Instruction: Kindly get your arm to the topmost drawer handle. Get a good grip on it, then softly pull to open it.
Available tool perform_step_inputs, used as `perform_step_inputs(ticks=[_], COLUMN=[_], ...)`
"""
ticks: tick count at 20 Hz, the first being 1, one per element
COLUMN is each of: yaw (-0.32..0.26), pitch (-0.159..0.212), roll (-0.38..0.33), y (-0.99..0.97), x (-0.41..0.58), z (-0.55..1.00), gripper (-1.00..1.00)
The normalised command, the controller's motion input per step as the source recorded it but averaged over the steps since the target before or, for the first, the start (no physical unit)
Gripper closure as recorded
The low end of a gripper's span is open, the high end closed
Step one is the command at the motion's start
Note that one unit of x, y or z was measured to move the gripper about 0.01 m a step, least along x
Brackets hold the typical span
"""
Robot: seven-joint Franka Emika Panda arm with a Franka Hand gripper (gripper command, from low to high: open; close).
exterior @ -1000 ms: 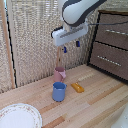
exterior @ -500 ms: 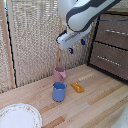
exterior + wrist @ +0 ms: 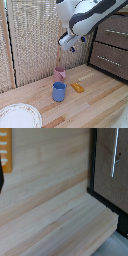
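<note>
— Where is the topmost drawer handle (image 3: 116, 32)?
— On the dark cabinet at the exterior view's right, well apart from the gripper (image 3: 73, 43).
— Its fingers?
— Blurred; cannot tell.
— Handling?
— Probably stiff, slick metal; the arm (image 3: 85, 15) should pinch mid-bar.

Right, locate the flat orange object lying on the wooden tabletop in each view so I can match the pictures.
Exterior view: the flat orange object lies on the light wooden tabletop, to the exterior view's right of the blue cup.
Wrist view: the orange object is cut off by the frame edge.
Shared landmark: the dark brown wooden drawer cabinet with thin silvery handles.
</note>
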Motion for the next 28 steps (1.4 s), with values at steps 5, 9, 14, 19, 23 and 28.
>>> perform_step_inputs(ticks=[5,9,14,19,23,28], yaw=[0.142,0.109,0.042,0.0,0.0,-0.017], pitch=[-0.089,-0.039,0.027,0.056,0.0,0.037], roll=[-0.2,-0.297,-0.31,-0.299,-0.328,-0.317], y=[-0.08,-0.22,-0.29,-0.28,-0.32,-0.38], x=[0.261,0.095,0.216,0.303,0.208,0.069], z=[0.32,0.02,0.03,0.14,0.08,0.17], gripper=[-1.0,-1.0,-1.0,-1.0,-1.0,-1.0])
